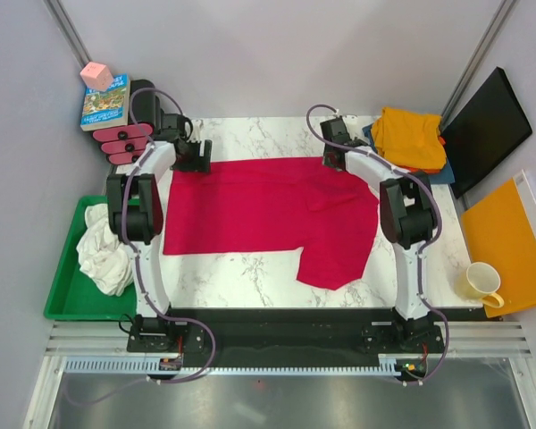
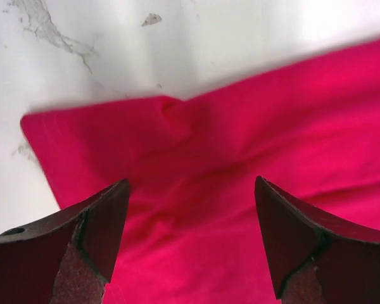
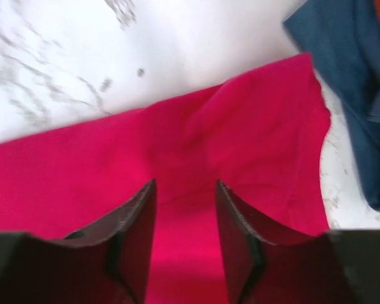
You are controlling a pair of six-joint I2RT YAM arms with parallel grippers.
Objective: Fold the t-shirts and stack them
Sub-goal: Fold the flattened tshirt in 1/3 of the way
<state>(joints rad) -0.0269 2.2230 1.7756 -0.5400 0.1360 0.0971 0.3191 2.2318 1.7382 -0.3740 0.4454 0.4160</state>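
The crimson-red t-shirt lies flat across the marble table, with one part hanging toward the near right. My left gripper hovers over its far left corner. In the left wrist view the left gripper is wide open and empty above the cloth. My right gripper is over the far right corner. In the right wrist view the right gripper is open with red cloth below it. A yellow-orange t-shirt lies folded on a blue one at the far right. A white t-shirt is bunched in the green tray.
Pink-and-black cases, a book and a pink cube stand at the far left. A black panel, a flat orange board and a cream mug are on the right.
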